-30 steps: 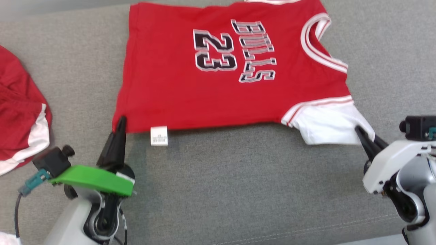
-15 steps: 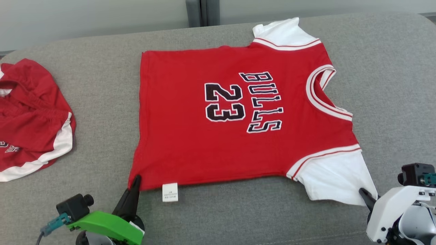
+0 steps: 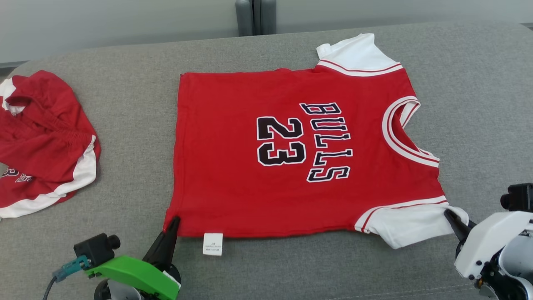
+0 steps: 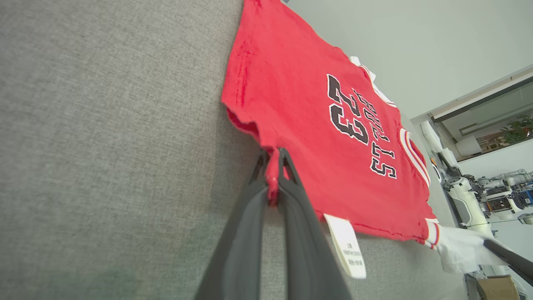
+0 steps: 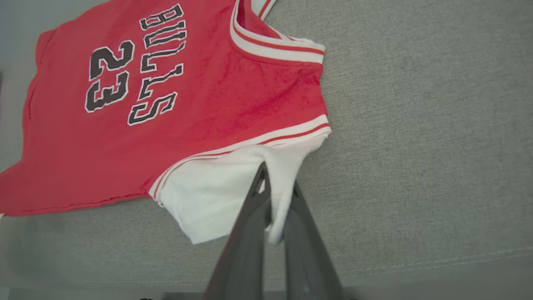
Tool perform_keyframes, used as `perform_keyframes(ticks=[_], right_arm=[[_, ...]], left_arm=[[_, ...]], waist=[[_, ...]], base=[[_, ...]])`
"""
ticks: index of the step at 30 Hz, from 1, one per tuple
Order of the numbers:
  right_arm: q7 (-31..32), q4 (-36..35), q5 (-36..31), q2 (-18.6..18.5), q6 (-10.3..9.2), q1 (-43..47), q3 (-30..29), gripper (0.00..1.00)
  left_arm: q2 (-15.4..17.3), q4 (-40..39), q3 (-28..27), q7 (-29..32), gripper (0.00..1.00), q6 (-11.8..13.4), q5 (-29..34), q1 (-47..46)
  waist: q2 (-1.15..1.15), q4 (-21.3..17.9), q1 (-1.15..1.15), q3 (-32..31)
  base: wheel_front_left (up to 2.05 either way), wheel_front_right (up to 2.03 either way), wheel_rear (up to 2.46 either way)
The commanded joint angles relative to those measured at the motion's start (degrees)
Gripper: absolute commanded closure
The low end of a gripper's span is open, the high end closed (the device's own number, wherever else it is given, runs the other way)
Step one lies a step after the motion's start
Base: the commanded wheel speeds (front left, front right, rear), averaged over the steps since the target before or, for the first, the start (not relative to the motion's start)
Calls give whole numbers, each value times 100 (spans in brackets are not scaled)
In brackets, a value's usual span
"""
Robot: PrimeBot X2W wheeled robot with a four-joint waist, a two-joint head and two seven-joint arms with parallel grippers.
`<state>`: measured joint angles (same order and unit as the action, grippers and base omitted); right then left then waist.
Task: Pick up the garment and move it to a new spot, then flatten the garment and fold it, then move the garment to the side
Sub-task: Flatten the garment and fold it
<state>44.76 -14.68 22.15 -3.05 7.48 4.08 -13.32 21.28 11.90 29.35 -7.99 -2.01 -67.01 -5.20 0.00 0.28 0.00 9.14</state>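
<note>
Change over the last second: the whole head view has shifted, so the camera has moved, and the cloth has moved a little too. The far sleeve [image 3: 354, 52] and the back edge of the grey cushion [image 3: 125, 83] have come into frame. Relative to the garment, my two grips are unchanged.

1. Left pincer [image 3: 174, 220]: clamped on the hem corner [image 4: 270, 166] of the jersey [image 3: 225, 166]. The left wrist view shows a pinch of red cloth standing up between the two fingers.
2. Right pincer [image 3: 449, 214]: clamped on the outer edge of the near sleeve [image 3: 410, 225]. The right wrist view shows a white fold trapped between the fingers.

Meaning for the task, as a judgement: the garment is already set down at its spot and spread out, so flattening looks nearly complete. Folding has not begun.

Condition of the jersey:
- Position: middle of the cushion, printed side up, neckline [image 3: 402, 133] toward my right, hem toward my left.
- Body: red, lying flat, with no large wrinkles visible. Black lettering and the number 23 read sideways from the head view.
- Sleeves: white with red and white trim. The near one is drawn toward my right grip.
- Near edge: fairly straight between my two grips. A white care label [image 3: 212, 243] sticks out from it, just beside my left fingers.

A second red garment [image 3: 41, 141] lies crumpled at the cushion's left end, well apart from the jersey.
</note>
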Motion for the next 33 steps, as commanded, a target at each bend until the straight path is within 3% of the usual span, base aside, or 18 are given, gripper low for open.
perform_keyframes(ticks=[1,8,12,19,33], right_arm=[[-24,52,52,-28,2,-192,7,100],[-124,444,122,-416,2,-1141,105,100],[-171,884,103,-653,2,-1691,275,100],[-306,1686,93,-973,2,-2529,714,100],[-1275,2797,90,-1130,2,-3702,1023,100]], left_arm=[[-9,-45,-20,69,100,19,1,-206],[-195,80,41,332,100,107,44,-883],[-212,453,208,515,100,238,315,-1421],[-533,1166,235,566,100,225,383,-2174],[-918,2162,-47,134,100,341,336,-2887]], waist=[[0,24,0,28],[0,104,0,139],[0,135,0,279],[0,137,0,607],[0,198,0,1011]], base=[[0,0,0],[0,0,0],[0,0,0],[0,0,0],[0,0,0]])
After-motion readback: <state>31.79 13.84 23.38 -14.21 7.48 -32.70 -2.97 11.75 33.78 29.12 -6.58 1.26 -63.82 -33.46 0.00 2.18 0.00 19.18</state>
